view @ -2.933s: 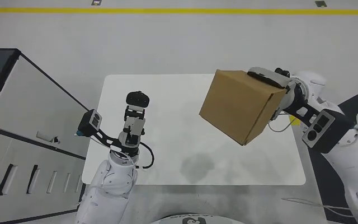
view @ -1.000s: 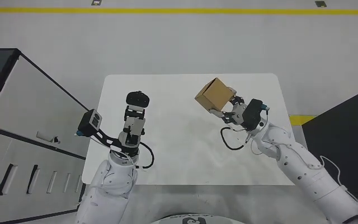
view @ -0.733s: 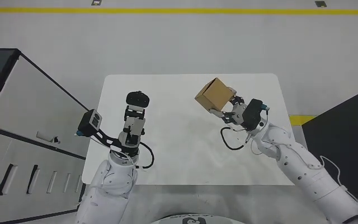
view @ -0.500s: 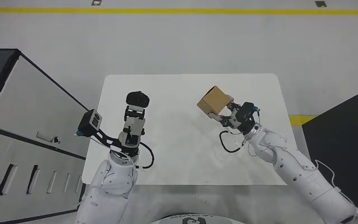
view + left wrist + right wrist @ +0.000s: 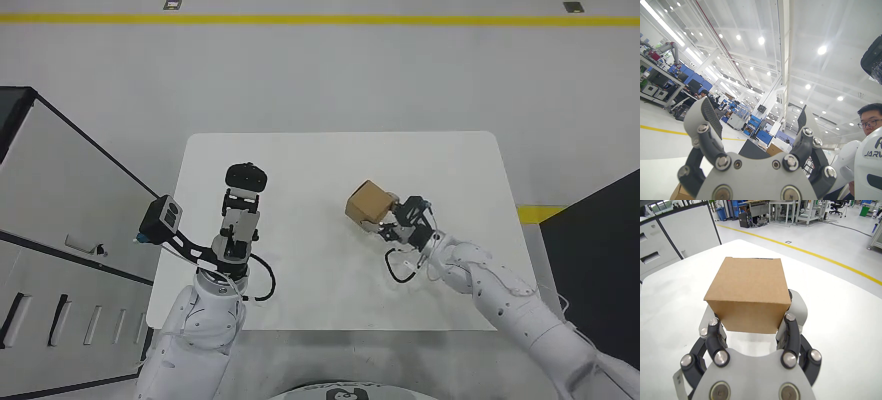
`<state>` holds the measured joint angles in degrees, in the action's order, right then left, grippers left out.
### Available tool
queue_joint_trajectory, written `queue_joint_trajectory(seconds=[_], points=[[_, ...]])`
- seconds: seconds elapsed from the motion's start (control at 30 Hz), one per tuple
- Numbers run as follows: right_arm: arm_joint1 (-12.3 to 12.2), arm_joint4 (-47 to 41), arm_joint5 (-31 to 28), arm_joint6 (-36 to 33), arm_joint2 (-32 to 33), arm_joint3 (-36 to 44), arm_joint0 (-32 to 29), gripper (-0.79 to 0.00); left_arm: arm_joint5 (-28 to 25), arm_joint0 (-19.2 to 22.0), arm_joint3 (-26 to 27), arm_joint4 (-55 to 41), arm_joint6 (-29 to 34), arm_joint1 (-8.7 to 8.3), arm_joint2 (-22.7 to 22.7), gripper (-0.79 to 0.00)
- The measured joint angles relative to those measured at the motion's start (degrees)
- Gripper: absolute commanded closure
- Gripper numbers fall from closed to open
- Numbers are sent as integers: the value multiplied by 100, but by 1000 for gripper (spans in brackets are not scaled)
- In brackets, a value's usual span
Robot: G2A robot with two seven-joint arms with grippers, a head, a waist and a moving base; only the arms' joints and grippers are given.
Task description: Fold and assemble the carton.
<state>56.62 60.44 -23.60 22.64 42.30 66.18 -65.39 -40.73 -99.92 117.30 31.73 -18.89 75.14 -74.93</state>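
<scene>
R fingers point(image 5: 798, 309) pinching cube-shaped brown cardboard carton point(image 5: 747, 289), ribbed L fingers point(image 5: 710, 115) spread empty, smooth white table point(image 5: 829, 317)

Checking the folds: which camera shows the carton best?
The right wrist view: the carton sits close up in the right pincer, two closed faces showing. The top view shows the carton small and distant; the left wrist view faces the ceiling.

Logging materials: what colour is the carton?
The carton is plain brown cardboard; clearest in the right wrist view.
</scene>
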Motion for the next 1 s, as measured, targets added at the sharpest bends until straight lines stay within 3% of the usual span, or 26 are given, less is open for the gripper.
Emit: queue_joint_trajectory(seconds=[0.4, 0.5, 0.67, 0.73, 0.77, 1.0], points=[[288, 853, 498, 533, -293, -597, 118, 0, 0, 0, 0, 0, 0, 0, 0, -785], [340, 909, 505, 593, -307, -704, 133, -225, 0, 0, 0, 0, 0, 0, 0, -785], [404, 993, 470, 665, -296, -819, 144, -388, 0, 0, 0, 0, 0, 0, 0, -785], [419, 1014, 451, 699, -279, -846, 139, -616, 0, 0, 0, 0, 0, 0, 0, -785], [426, 1024, 440, 736, -260, -859, 133, -776, 0, 0, 0, 0, 0, 0, 0, -785], [407, 1107, 337, 952, -75, -800, 31, -785, 0, 0, 0, 0, 0, 0, 0, -785]])
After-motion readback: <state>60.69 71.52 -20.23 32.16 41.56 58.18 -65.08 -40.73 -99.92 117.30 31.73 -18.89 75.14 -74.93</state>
